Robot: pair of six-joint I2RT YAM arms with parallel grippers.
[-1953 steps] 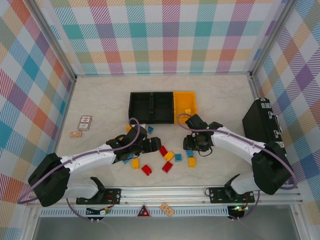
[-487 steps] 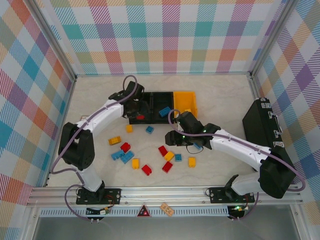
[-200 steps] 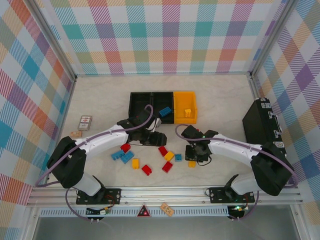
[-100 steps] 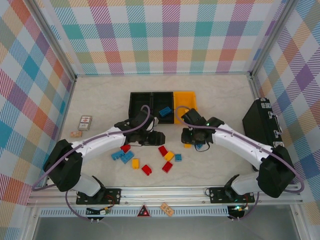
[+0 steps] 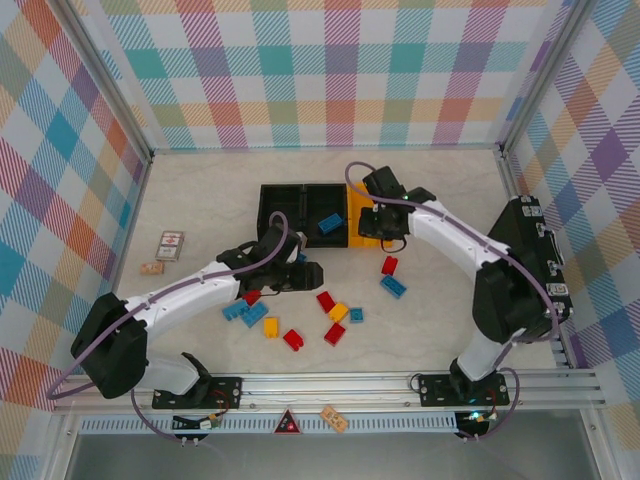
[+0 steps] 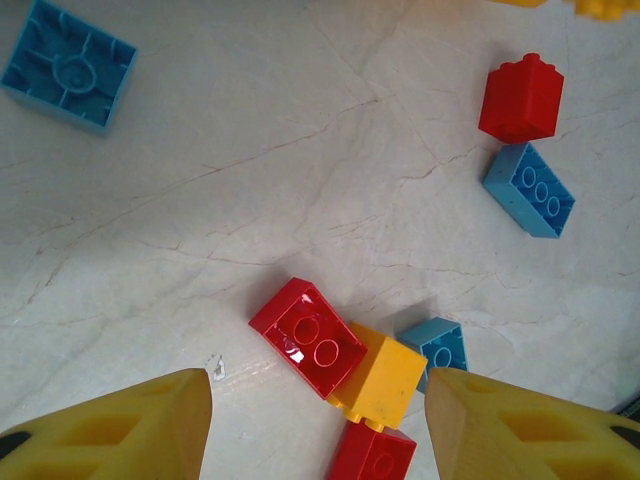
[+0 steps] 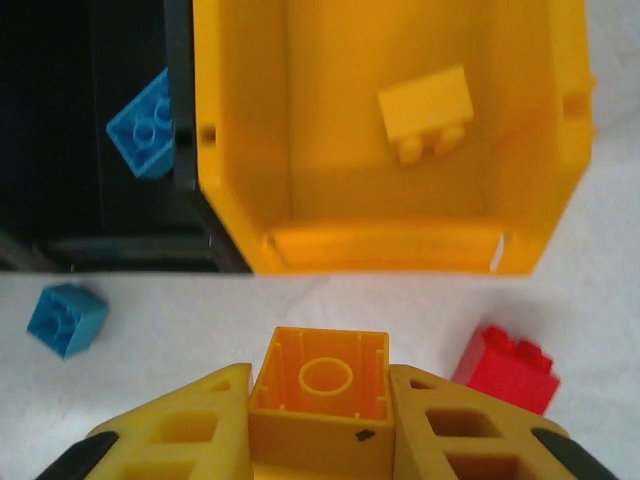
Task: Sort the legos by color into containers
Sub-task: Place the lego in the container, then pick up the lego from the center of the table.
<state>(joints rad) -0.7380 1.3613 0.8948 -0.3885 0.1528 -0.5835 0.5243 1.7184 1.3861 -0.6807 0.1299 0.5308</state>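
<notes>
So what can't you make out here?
Top view: the right gripper hangs over the yellow bin, hiding part of it.
Top view: print on the card is too small to read.
Left wrist view: a red brick is cut off by the bottom edge.
Right wrist view: the black bin runs off the left edge.

Plaid walls (image 5: 330, 70) w/ pale marbled tabletop (image 5: 200, 200), alum. frame rail (image 5: 330, 385).

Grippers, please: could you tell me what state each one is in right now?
Left gripper: open, nothing between its fingers.
Right gripper: closed on a yellow lego.
</notes>
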